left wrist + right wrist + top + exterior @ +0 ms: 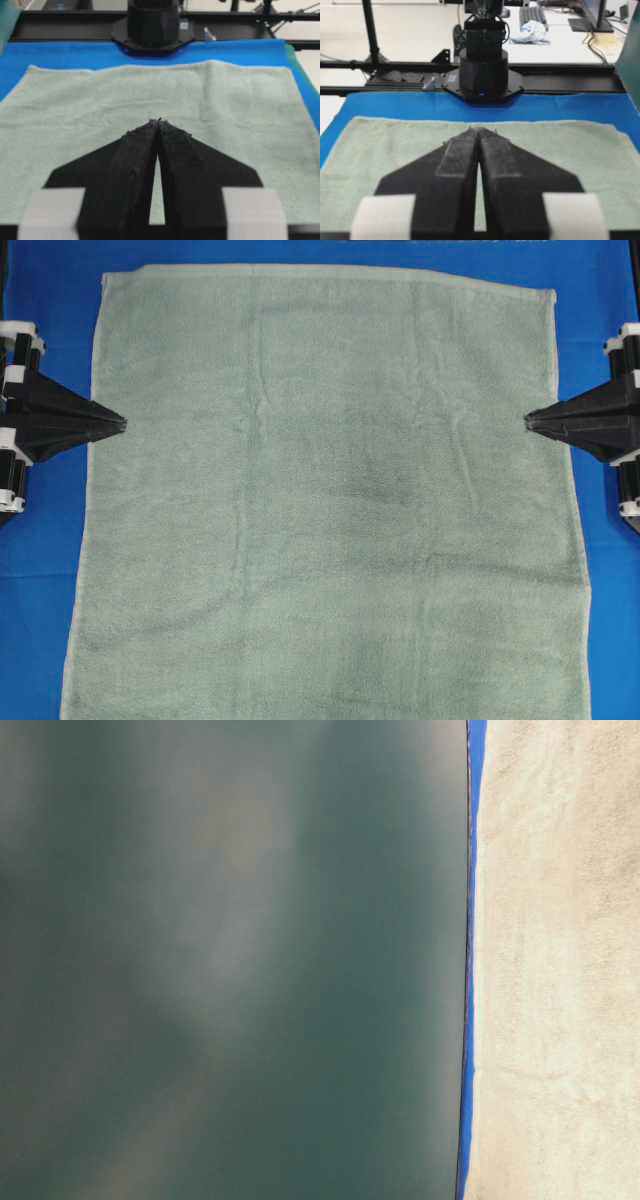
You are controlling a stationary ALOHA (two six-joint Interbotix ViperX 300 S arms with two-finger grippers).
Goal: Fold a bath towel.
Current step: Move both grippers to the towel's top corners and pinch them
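Observation:
The bath towel (320,500) is a pale sage-green terry rectangle lying flat and unfolded on the blue cloth, filling most of the overhead view. My left gripper (122,424) hovers over the towel's left edge, a bit above its mid-height, tips pressed together with nothing between them. Over the right edge my right gripper (528,421) points inward at the same height, also shut and empty. In the left wrist view the shut tips (159,121) lie over the towel (225,115). The right wrist view shows the same: tips (478,129) closed above the towel (580,165).
A blue cloth (50,620) covers the table around the towel. The opposite arm's black base (483,75) stands beyond the towel's far edge. The table-level view shows only a blurred dark surface (230,960) and a strip of towel (560,960).

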